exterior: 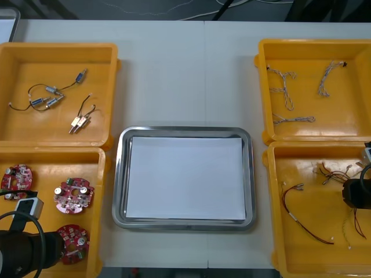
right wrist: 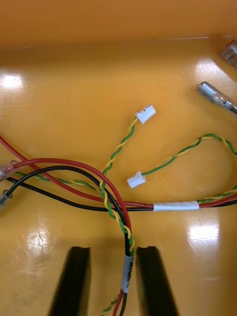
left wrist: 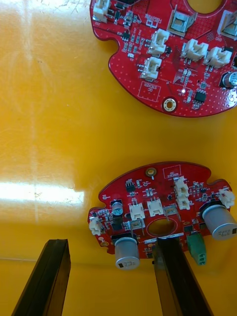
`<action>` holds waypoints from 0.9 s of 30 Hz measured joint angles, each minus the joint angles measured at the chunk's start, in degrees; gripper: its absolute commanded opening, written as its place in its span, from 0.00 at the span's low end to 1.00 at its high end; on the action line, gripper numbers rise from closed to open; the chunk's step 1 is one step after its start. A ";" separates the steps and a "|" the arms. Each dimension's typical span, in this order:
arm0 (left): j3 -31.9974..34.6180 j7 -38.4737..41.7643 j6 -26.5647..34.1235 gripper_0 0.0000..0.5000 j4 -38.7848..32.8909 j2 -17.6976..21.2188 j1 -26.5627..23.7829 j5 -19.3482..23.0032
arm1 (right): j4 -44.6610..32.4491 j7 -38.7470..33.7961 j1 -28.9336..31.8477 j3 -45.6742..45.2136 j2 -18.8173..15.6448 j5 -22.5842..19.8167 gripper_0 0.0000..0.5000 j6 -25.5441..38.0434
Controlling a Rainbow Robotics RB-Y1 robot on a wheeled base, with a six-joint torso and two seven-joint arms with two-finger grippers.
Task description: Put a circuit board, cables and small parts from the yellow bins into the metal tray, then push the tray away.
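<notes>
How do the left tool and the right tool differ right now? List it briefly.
The left tool hangs over a round red circuit board in the near left yellow bin; the right tool over red, black and green-yellow cables in the near right yellow bin. The left tool's fingers stand wider apart than the right tool's. Both are open, gripping nothing.

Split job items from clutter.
Job: metal tray, yellow bins, red circuit boards, cables, small metal parts; left gripper open over a board, right gripper open astride a cable bundle.
Lying about: white object at table's far-left corner; cords beyond it.
</notes>
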 measured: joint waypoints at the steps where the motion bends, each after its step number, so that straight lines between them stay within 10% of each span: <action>1: 0.00 0.00 0.00 1.00 0.00 -0.02 0.00 -0.11 | 0.00 0.00 0.00 0.00 0.00 0.00 0.00 0.00; 27: -2.97 -0.01 -1.05 1.00 0.78 -0.18 2.58 -1.68 | -7.08 0.01 0.01 -1.49 0.01 -1.95 0.00 9.67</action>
